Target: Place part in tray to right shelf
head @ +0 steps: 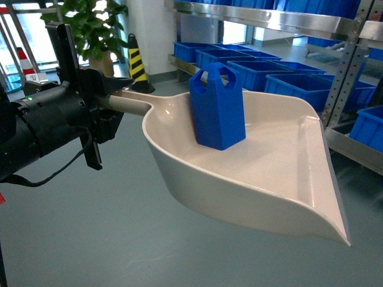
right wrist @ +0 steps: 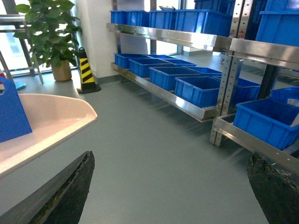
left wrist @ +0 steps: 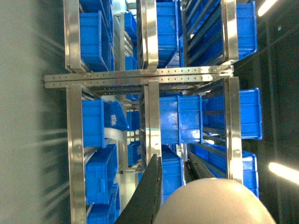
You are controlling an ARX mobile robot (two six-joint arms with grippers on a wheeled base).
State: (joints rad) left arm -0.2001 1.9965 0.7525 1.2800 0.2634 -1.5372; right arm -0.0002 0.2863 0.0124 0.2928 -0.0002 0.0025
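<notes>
The cream tray [head: 281, 179] hangs in the air over the floor, held by its long handle [head: 133, 103]. My left gripper [head: 114, 104] is shut on that handle. In the left wrist view the black fingers [left wrist: 150, 196] flank the rounded cream handle [left wrist: 215, 205]. The blue part [head: 218, 107] stands upright inside the tray, toward its back. In the right wrist view the tray [right wrist: 56, 119] and the part [right wrist: 11, 114] sit at the left. My right gripper [right wrist: 170, 191] is open above bare floor. The right shelf [head: 353, 146] of steel stands to the right, its front rail [right wrist: 254, 144] low.
Blue crates [head: 257, 72] fill the lower rack levels, and more crates [right wrist: 275, 121] sit on the near shelf. A potted plant [head: 96, 30] and a yellow-black cone [head: 137, 63] stand at the back. Grey floor [right wrist: 154, 140] lies between tray and rack.
</notes>
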